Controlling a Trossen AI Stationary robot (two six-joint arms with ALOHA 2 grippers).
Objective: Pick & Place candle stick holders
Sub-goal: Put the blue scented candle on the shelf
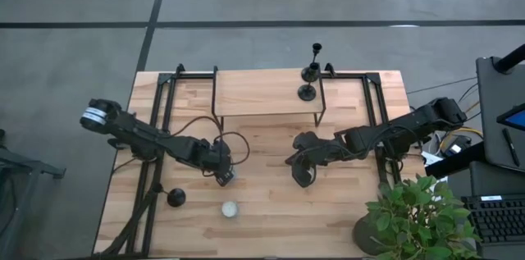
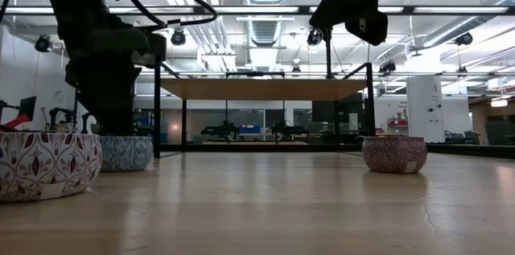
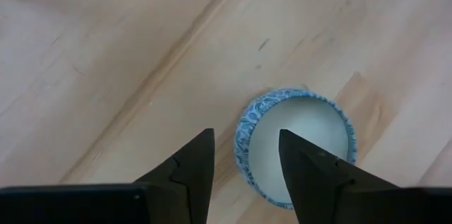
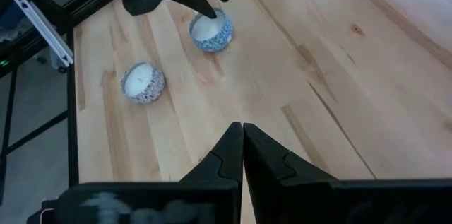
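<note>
Near edge: a potted plant with toothed green leaves stands at the corner of the pale, plank-jointed wooden surface. Just inward sit a round candle tin with a white wax top and a small black disc-shaped object; in the low view the tins show patterned leaf-print walls.

Middle: the left gripper hangs directly over a second tin, a blue-and-white patterned cylinder filled with smooth cream wax. Its two dark wedge-shaped fingers are spread apart, one tip over the tin's rim, gripping nothing. The right gripper is poised above bare wood well to the right, its tapered fingers pressed together so that only a thin seam shows between them; it carries nothing.

Far: a raised wooden shelf on thin black metal legs spans the back of the surface. The candle stick holders, slim black metal pieces with round bases, thin stems and small cups, stand clustered at the shelf's right end, touching neither gripper. Beyond lies grey floor.
</note>
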